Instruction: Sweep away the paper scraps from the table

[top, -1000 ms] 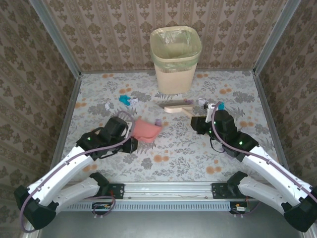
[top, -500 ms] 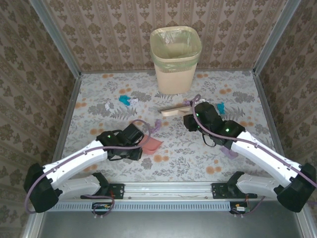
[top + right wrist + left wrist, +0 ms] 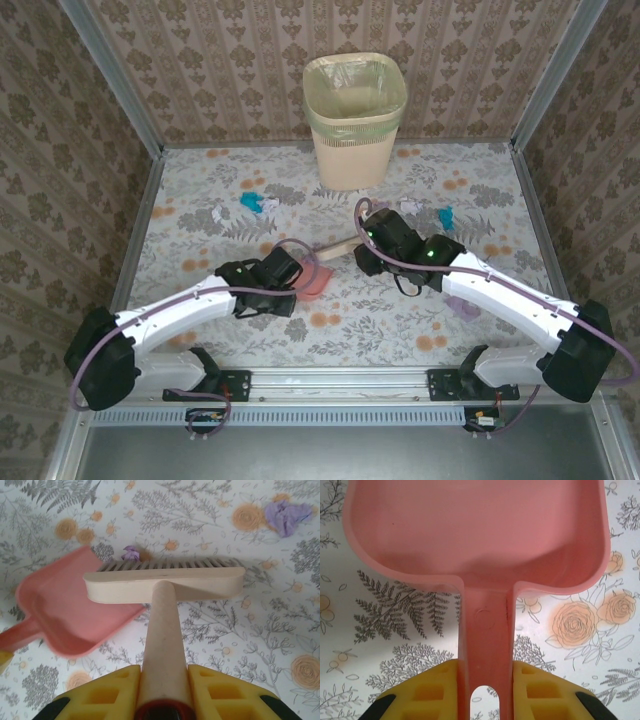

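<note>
My left gripper (image 3: 285, 283) (image 3: 485, 672) is shut on the handle of the pink dustpan (image 3: 475, 530) (image 3: 313, 281), whose tray is empty and low over the table (image 3: 380, 320). My right gripper (image 3: 368, 245) (image 3: 164, 677) is shut on the wooden brush (image 3: 165, 582) (image 3: 338, 248), its bristles down at the dustpan's (image 3: 65, 610) mouth. A small lilac paper scrap (image 3: 131, 553) lies just beyond the bristles, and a bigger lilac one (image 3: 286, 516) lies farther off. Teal and white scraps (image 3: 257, 202) sit at the back left, a white one (image 3: 218, 214) further left, and a teal one (image 3: 445, 215) at the back right.
A beige waste bin (image 3: 355, 120) with a green liner stands at the back middle against the wall. Another lilac bit (image 3: 462, 305) lies beside my right forearm. Patterned walls and aluminium rails close in the table on three sides.
My left gripper has carried the dustpan to the right, toward the table's middle. My right gripper has dragged the brush left and nearer, until it meets the dustpan's mouth.
</note>
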### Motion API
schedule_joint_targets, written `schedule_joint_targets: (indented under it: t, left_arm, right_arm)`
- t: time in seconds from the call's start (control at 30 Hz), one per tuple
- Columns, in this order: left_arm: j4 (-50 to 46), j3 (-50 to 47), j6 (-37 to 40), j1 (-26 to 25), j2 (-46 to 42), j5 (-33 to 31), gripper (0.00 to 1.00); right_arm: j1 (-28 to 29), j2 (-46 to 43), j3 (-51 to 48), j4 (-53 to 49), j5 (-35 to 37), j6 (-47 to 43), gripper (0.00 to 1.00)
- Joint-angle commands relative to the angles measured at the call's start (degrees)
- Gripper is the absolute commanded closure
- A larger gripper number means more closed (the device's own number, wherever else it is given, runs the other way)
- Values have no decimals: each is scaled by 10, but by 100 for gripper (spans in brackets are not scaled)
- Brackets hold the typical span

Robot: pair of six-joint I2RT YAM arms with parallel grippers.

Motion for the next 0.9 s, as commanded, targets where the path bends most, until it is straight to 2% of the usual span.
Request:
schedule_joint_targets:
  t: [0.0, 0.2, 0.4, 0.67, 0.87]
  left_arm:
    - [-8, -15, 13, 7, 19, -12, 100]
    - [-1, -16, 23, 7, 26, -23, 100]
    - [4, -21, 25, 12, 26, -30, 100]
    - [23, -36, 30, 21, 23, -35, 100]
    - [38, -46, 36, 30, 25, -36, 100]
  right_arm:
    - [3, -19, 24, -34, -48, -13, 100]
    - [2, -56, 20, -33, -45, -16, 100]
    - [-4, -79, 15, -2, 1, -1, 100]
    - [-11, -2, 50, 19, 65, 9, 100]
    - [-9, 64, 63, 60, 45, -7, 100]
